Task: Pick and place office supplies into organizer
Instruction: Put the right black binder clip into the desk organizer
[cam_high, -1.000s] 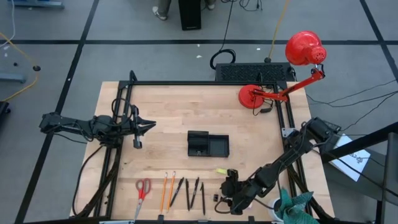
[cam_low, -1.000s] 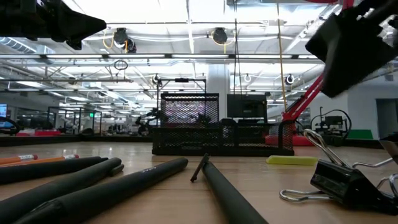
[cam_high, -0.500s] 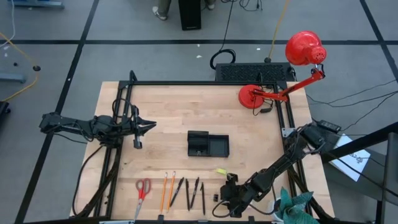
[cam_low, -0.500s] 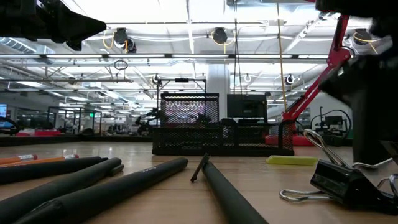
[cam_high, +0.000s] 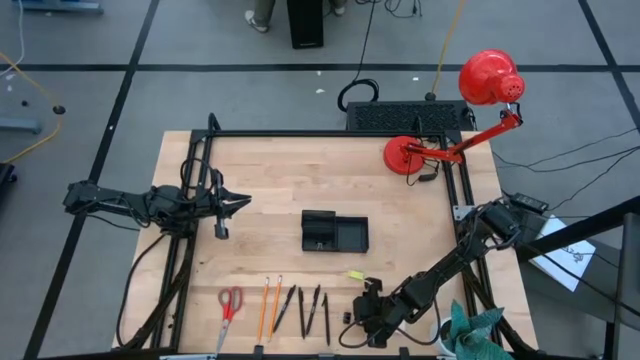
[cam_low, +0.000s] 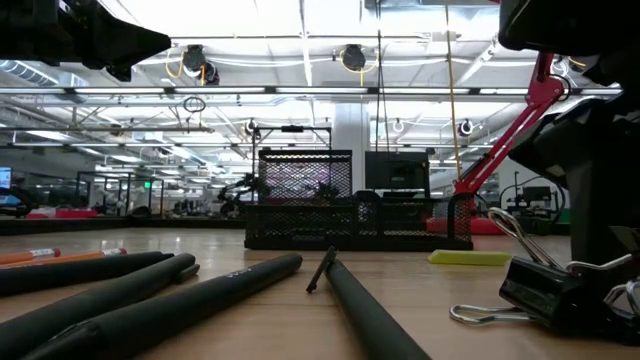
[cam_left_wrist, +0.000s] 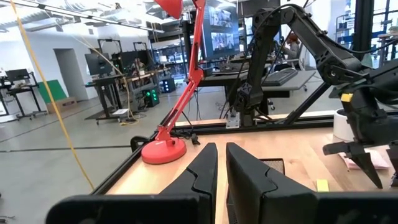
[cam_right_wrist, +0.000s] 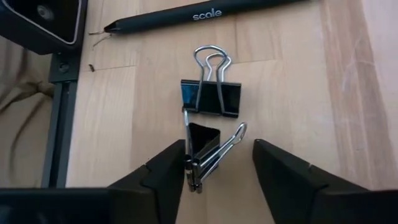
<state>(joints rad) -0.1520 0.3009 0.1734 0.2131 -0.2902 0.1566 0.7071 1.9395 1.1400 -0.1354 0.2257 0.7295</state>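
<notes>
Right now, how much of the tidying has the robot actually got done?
Hardly any. The organizer looks nearly empty; what sits in its left compartment I cannot tell. In hand: the right gripper is down at the table's front, fingers open around a binder clip, a second clip just beyond it. Left: scissors, orange pencils, black pens and a yellow-green piece. The left gripper waits aside.
</notes>
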